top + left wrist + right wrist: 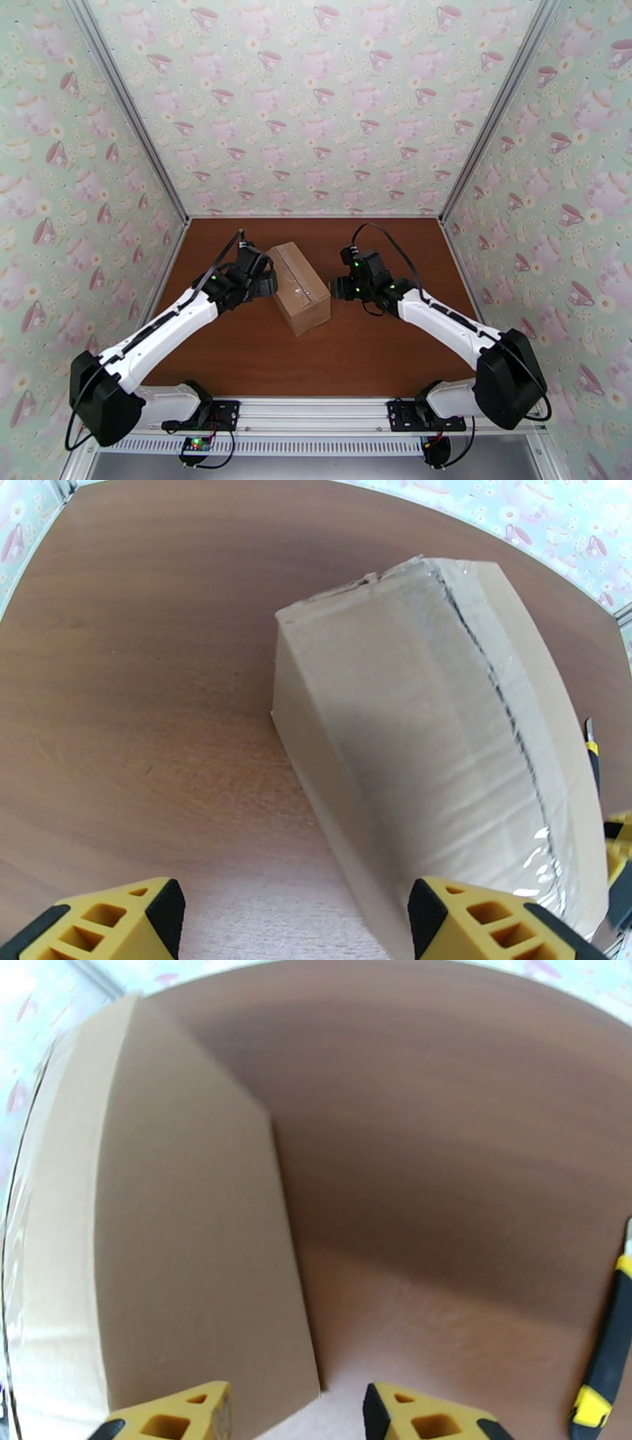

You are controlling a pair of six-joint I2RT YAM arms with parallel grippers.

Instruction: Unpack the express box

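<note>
Yellow-and-black fingertips (103, 922) of the left gripper (292, 931) stand wide apart, one over bare wood beside the small plain brown cardboard express box (442, 740) and the other at the box's near corner, with nothing clamped between them. That box sits askew on the reddish-brown wooden tabletop (355, 347), flanked by both pincers. Its flaps are closed flat, and a glossy, wrinkled strip of clear tape runs the length of the top seam and over the end, where the cardboard looks faintly creased. On the box's other side the right gripper (304, 1419) is also parted and empty – the lower corner of the box's smooth side wall falls in the gap between its fingers. Farther from the box on that side lies a slim black-and-yellow tool (608, 1355), seemingly a cutter.
</note>
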